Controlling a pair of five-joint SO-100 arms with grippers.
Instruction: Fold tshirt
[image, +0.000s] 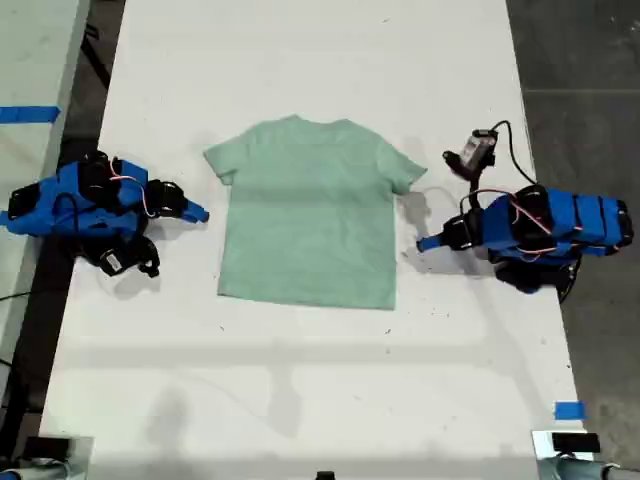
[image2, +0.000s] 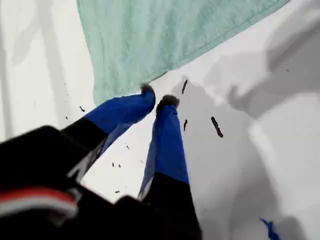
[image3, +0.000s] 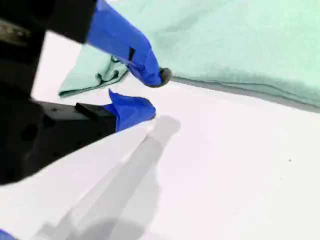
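The pale mint-green tshirt (image: 310, 215) lies flat and spread out on the white table (image: 320, 400), neck toward the exterior view's top. My first gripper (image: 424, 243) is at the exterior view's right, pointing at the shirt's side a short gap away. In its wrist view the jaws (image2: 157, 96) are all but shut with nothing between them, just short of a corner of the tshirt (image2: 160, 35). My second gripper (image: 203, 214) is at the exterior view's left, below the sleeve. Its fingertips (image3: 157, 92) stand slightly apart and empty, close to the edge of the tshirt (image3: 240, 40).
A black camera module on a cable (image: 478, 150) sticks out beside the first arm. Blue tape (image: 568, 410) marks the table near the exterior view's lower right. Small dark marks (image2: 216, 127) dot the table by the first gripper. A second table (image: 30, 60) borders the exterior view's left.
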